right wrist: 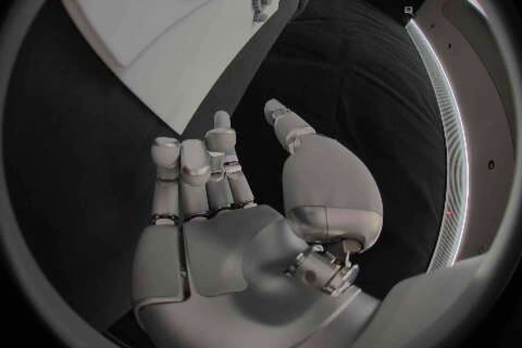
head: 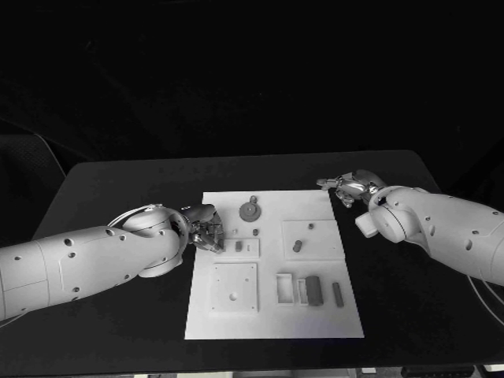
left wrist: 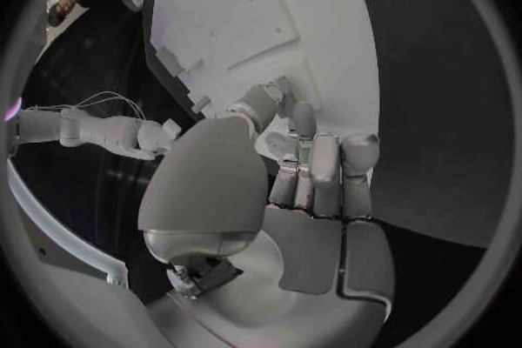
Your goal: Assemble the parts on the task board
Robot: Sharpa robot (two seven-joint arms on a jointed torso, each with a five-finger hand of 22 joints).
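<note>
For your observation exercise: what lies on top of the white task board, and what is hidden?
On the task board lie a round grey part, small pegs and dark bars. The left hand covers its left edge, so anything beneath cannot be seen.

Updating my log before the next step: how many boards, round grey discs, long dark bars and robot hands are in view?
Task board: 1
Round grey disc: 1
Long dark bars: 2
Hands, left hand and right hand: 2
Total: 6
</note>
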